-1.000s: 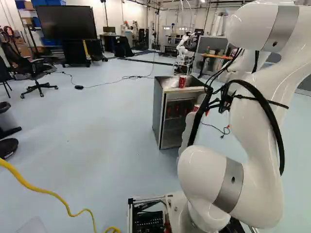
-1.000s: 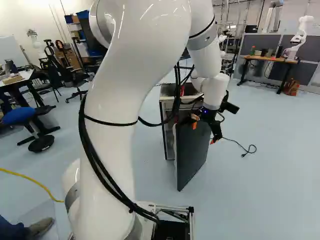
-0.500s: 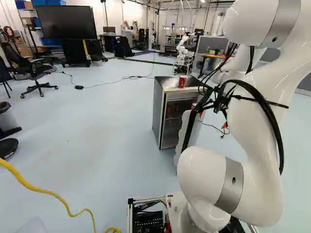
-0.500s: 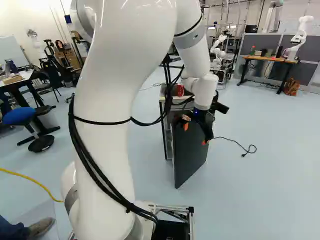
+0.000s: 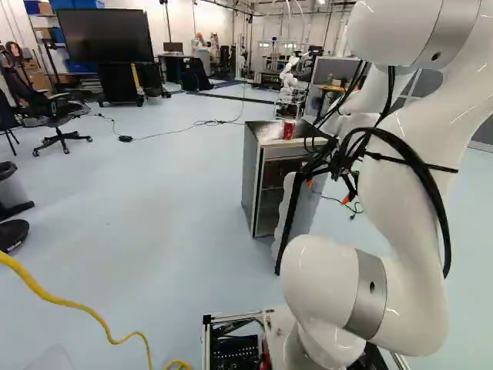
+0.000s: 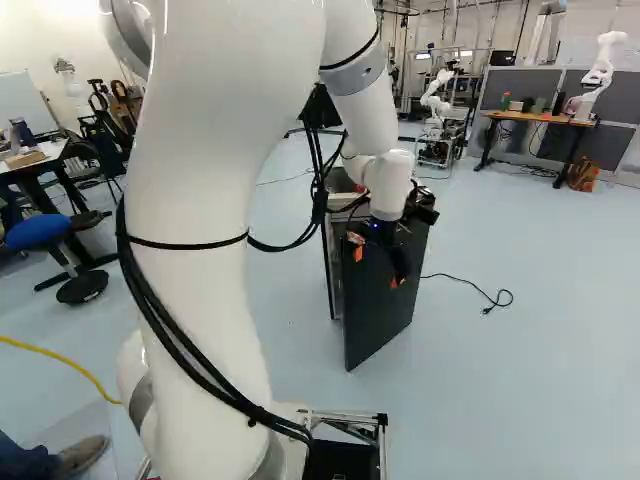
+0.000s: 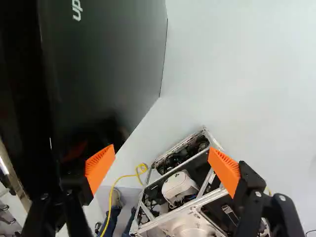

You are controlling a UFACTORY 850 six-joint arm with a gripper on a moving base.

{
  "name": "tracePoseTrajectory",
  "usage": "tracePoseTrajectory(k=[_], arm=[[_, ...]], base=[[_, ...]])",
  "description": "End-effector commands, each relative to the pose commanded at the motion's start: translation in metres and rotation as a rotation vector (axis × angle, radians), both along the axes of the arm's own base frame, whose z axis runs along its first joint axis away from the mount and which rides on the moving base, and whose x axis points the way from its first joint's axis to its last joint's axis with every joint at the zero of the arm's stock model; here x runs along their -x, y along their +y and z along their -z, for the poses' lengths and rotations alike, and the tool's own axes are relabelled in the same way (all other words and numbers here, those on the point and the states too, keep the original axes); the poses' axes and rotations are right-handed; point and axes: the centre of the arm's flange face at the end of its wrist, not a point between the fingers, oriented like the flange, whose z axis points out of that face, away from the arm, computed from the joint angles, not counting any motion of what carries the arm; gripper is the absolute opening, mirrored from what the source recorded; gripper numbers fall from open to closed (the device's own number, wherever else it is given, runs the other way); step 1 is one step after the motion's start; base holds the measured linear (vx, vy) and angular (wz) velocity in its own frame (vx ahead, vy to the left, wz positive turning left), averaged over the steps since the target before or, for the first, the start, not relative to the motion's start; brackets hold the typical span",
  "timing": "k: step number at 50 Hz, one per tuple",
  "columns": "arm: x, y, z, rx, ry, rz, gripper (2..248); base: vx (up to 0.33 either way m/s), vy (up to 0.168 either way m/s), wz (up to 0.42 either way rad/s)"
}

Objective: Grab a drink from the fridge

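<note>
My gripper [image 6: 376, 266] is at the outer face of the dark fridge door [image 6: 380, 325]; in the left base view the gripper [image 5: 327, 192] is partly behind cables. The wrist view shows the gripper [image 7: 162, 168] open with nothing between its fingers; the door [image 7: 113, 54] rises close beside one finger, and I cannot tell if they touch. The fridge [image 5: 250, 177] stands with its door partly open. Dim reddish items [image 5: 274, 177] show inside, too unclear to name. A red can [image 5: 289, 129] stands on top beside clear plastic wrap [image 5: 269, 131].
A black cable [image 6: 490, 298] lies on the floor right of the door. Yellow cable [image 5: 69, 306] runs near the base. A blue stool [image 6: 38, 232] and a desk [image 6: 40, 160] stand at the left of the right base view. Another robot [image 6: 605, 65] stands on a far table.
My arm and gripper have moved left in both base views. The door's free edge has swung left too, covering more of the fridge front. The base and fridge body have not moved.
</note>
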Motion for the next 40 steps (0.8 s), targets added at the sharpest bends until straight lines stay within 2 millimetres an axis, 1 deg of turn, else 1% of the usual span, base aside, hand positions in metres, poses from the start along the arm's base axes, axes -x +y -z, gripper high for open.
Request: tracePoseTrajectory(k=[40], arm=[[-0.005,0.065,-0.002,0.127,-0.164,-0.104,247]], base=[[0.000,0.000,0.000]])
